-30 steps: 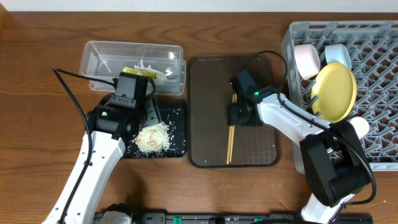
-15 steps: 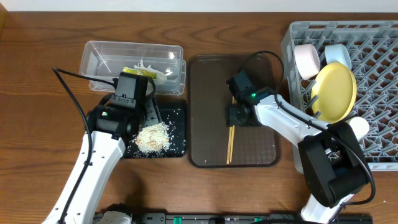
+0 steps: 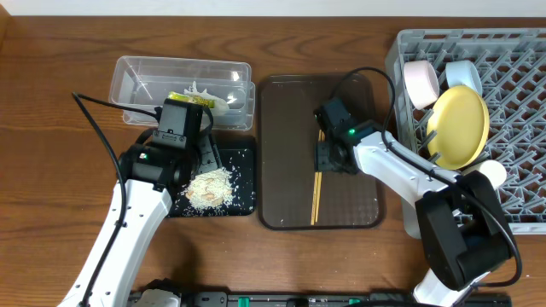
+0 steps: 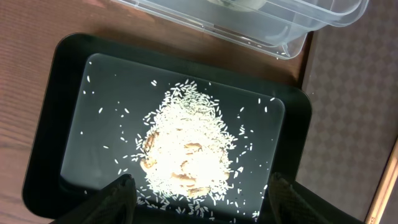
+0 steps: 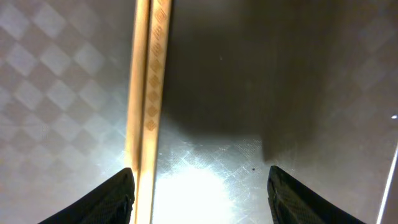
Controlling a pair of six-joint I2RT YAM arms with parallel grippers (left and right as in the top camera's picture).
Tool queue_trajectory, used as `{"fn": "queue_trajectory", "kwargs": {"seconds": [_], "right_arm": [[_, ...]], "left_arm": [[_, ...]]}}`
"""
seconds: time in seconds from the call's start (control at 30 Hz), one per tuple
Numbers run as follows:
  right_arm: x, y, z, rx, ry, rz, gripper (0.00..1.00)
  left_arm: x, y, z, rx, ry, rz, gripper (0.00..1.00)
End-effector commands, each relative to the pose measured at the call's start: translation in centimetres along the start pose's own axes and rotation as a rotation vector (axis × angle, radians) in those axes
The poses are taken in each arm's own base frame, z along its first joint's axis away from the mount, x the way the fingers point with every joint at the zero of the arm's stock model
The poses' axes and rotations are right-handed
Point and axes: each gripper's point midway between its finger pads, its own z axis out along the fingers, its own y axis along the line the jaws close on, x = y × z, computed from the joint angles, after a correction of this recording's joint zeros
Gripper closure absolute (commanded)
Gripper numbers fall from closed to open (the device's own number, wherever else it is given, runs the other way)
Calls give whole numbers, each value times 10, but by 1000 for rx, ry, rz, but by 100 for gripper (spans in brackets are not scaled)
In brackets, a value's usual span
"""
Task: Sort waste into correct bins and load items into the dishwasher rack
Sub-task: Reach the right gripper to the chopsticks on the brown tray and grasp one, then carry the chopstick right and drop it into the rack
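Observation:
The wooden chopsticks (image 3: 316,193) lie side by side on the brown serving tray (image 3: 281,128). My right gripper (image 3: 328,160) hovers low over them, open; in the right wrist view (image 5: 200,199) the chopsticks (image 5: 149,93) run just inside the left finger. The pile of rice crumbs (image 3: 210,186) lies in the black tray (image 3: 242,200). My left gripper (image 3: 200,162) is open and empty above it, the crumbs (image 4: 186,149) between its fingers (image 4: 198,202). The snack wrapper (image 3: 198,96) is in the clear tub (image 3: 136,72). The yellow plate (image 3: 461,124), pink-white bowl (image 3: 420,83), light-blue bowl (image 3: 462,75) and white cup (image 3: 492,173) are in the grey rack (image 3: 520,102).
The clear tub's corner (image 4: 292,31) sits right behind the black tray (image 4: 56,124). The brown tray (image 4: 348,124) borders the black tray on the right. The rack stands close to the brown tray's right edge. Bare wooden table (image 3: 51,170) lies to the left.
My right gripper held almost still over the chopsticks; it stays open. The left arm and everything else have not moved.

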Motion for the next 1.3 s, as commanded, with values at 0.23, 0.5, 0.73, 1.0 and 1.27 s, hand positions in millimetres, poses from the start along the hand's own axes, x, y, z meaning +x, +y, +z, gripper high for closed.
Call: {"fn": "queue_trajectory", "kwargs": {"seconds": [0.23,0.5,0.73,1.0,1.27], "right_arm": [[24,-13,16,17,17,11,34],[26,-16,16,23,25,13,41],[37,-16,16,19,72,10,86],[38,-11,9,-30,92,24,99],[-19,-44,-74,-58,-64,-54,99]], "left_arm": [[1,3,2,-17,4,-7,29],[1,4,2,-18,6,-7,29],[2,4,2,-20,11,-6,29],[2,4,2,-21,11,-6,29],[2,4,2,-21,11,-6,29]]}}
